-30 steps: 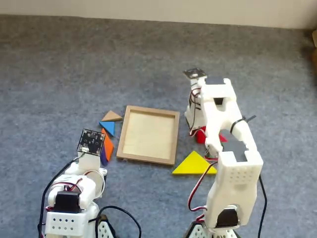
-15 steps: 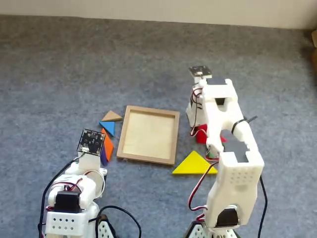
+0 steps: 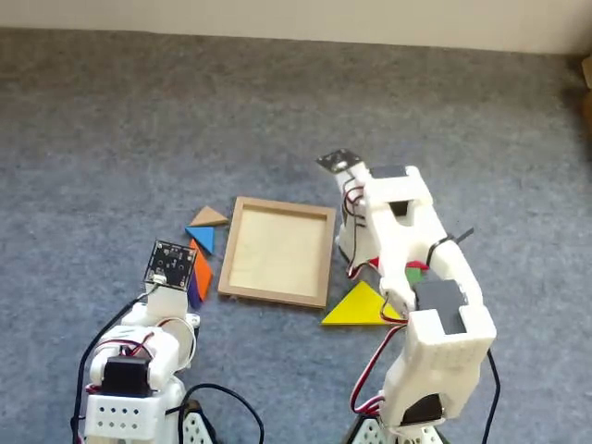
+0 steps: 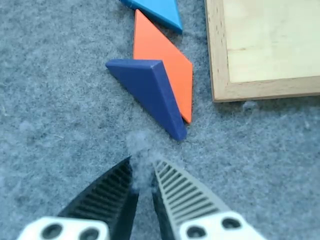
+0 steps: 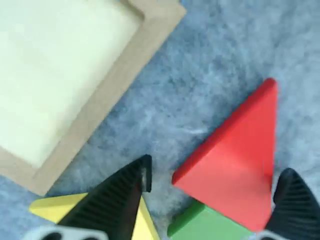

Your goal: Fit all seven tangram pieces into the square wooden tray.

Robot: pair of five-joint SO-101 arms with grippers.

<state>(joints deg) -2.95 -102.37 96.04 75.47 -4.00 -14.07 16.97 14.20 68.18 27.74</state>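
The left gripper is hovering, fingers pressed together, near the dark blue triangle beside the tray. The right gripper is straddling the red triangle right of the tray, fingers spread. It should be closing squarely on opposite edges and avoiding the green piece.

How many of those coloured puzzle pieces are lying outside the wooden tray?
7; none is in the tray. In the high view, left of it: tan triangle, blue triangle, orange parallelogram, dark blue triangle. Right of it: yellow triangle, red triangle, green piece, partly hidden.
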